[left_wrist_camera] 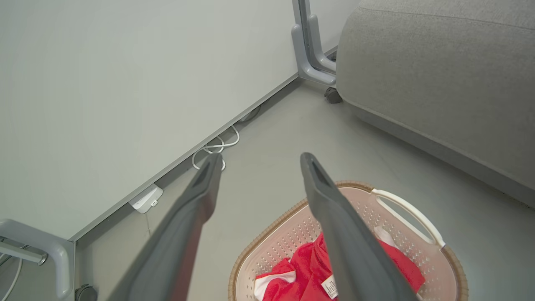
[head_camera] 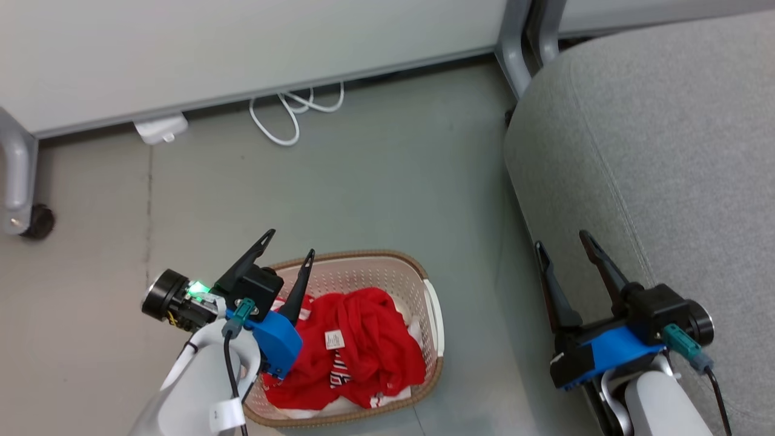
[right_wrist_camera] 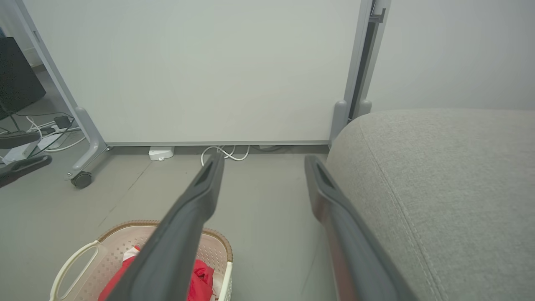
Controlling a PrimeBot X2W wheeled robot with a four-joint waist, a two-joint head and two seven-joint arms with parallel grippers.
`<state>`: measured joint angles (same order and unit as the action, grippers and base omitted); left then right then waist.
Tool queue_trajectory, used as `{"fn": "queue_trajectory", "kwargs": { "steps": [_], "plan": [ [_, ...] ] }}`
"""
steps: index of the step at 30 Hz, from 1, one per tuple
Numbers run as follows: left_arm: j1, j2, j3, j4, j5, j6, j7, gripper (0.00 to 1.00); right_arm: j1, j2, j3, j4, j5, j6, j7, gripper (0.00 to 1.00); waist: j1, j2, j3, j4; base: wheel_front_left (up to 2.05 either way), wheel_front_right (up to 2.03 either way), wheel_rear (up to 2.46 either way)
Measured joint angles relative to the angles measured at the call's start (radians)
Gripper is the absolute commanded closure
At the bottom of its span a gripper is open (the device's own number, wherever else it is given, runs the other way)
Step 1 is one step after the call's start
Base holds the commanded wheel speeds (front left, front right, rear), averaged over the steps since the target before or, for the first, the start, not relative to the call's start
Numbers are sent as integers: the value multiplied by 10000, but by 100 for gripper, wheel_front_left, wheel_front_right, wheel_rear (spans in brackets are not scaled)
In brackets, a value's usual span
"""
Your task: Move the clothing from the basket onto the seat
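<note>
Red clothing (head_camera: 357, 345) with white lettering and a small white label lies bunched in the cream perforated basket (head_camera: 424, 290) on the floor; it also shows as clothing (left_wrist_camera: 305, 271) in the basket (left_wrist_camera: 418, 246) and as clothing (right_wrist_camera: 200, 278) in the basket (right_wrist_camera: 104, 246). My left gripper (head_camera: 289, 242) hovers open above the basket's left part, nothing between its fingers (left_wrist_camera: 330, 217). My right gripper (head_camera: 562, 239) stands open at the edge of the light-grey seat (head_camera: 666, 151), empty. The seat (right_wrist_camera: 451, 188) rises to the right of the basket.
A white panel on grey wheeled legs (head_camera: 18, 181) runs along the back. A white cable (head_camera: 290, 115) and a small white box (head_camera: 160, 128) lie at its foot. Grey floor (head_camera: 375, 181) stretches between panel, basket and seat.
</note>
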<state>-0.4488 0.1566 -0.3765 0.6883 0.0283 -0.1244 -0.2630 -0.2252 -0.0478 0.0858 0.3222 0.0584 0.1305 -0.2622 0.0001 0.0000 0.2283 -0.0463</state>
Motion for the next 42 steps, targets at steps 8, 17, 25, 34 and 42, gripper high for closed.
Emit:
{"fn": "queue_trajectory", "kwargs": {
  "steps": [8, 17, 25, 34, 42],
  "plan": [
    [-1271, 454, -1438, 1599, -144, -21, 2, 0, -795, -2, 144, -194, 59, 0, 0, 0, 1, 0, 1361, -385, 0, 0, 0],
    [-2628, 748, -3973, 3561, -857, -56, 0, 0, -1620, -4, 424, -433, 59, 0, 0, 0, 1, 0, 2820, -752, 0, 0, 0],
    [-3452, 823, -6117, 4897, -1877, -56, 569, 0, -2078, -4, 491, -575, -35, 0, 0, 0, 1, 0, 3971, -996, 0, 0, 0],
    [-4177, 1202, -7800, 5375, -2688, -56, 1567, 0, -2459, -6, 506, -851, -127, 0, 0, 0, 1, 0, 5065, -1266, 0, 0, 0],
    [-4846, 1492, -8493, 5634, -3035, -56, 2174, 0, -2661, -6, 541, -1154, -203, 0, 0, 0, 0, 0, 5853, -1444, 0, 0, 0]
  ]
}}
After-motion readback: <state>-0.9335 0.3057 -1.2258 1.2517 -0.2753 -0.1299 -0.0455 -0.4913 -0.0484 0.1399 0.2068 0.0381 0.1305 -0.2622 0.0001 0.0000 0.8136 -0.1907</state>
